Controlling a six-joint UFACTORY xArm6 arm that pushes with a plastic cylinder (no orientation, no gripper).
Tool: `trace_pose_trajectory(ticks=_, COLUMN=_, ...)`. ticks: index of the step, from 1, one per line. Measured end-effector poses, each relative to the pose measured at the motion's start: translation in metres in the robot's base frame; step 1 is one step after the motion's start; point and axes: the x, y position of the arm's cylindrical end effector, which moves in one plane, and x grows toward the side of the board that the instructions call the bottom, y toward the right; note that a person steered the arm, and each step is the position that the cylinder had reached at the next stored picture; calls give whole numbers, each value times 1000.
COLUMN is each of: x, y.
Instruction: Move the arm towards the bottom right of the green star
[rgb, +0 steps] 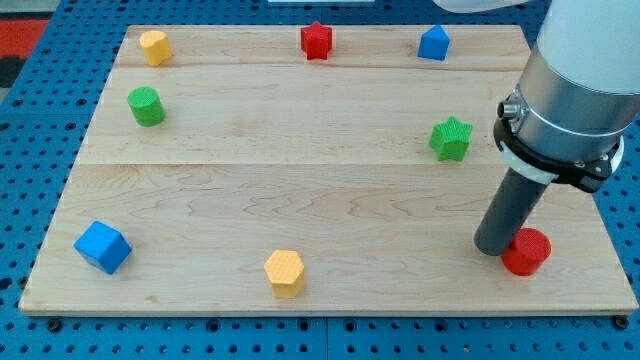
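The green star (451, 138) lies on the wooden board (320, 190) at the view's right, a little above mid-height. My tip (497, 247) rests on the board well below the star and slightly to its right. The tip touches the left side of a red cylinder (526, 251). The arm's wide grey body (570, 90) hangs over the board's right edge, just right of the star.
A red star (317, 40), a blue pentagon-like block (434, 43) and a yellow block (154, 46) sit along the top edge. A green cylinder (146, 105) is at the upper left. A blue cube (102, 247) and a yellow hexagon (285, 272) lie near the bottom.
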Motion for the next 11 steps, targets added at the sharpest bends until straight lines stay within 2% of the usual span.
trace_pose_trajectory(ticks=1, x=7, y=-6)
trace_pose_trajectory(ticks=2, x=29, y=-45)
trace_pose_trajectory(ticks=3, x=53, y=-57)
trace_pose_trajectory(ticks=4, x=66, y=-14)
trace_pose_trajectory(ticks=5, x=65, y=13)
trace_pose_trajectory(ticks=6, x=65, y=65)
trace_pose_trajectory(ticks=9, x=24, y=94)
trace_pose_trajectory(ticks=11, x=-12, y=80)
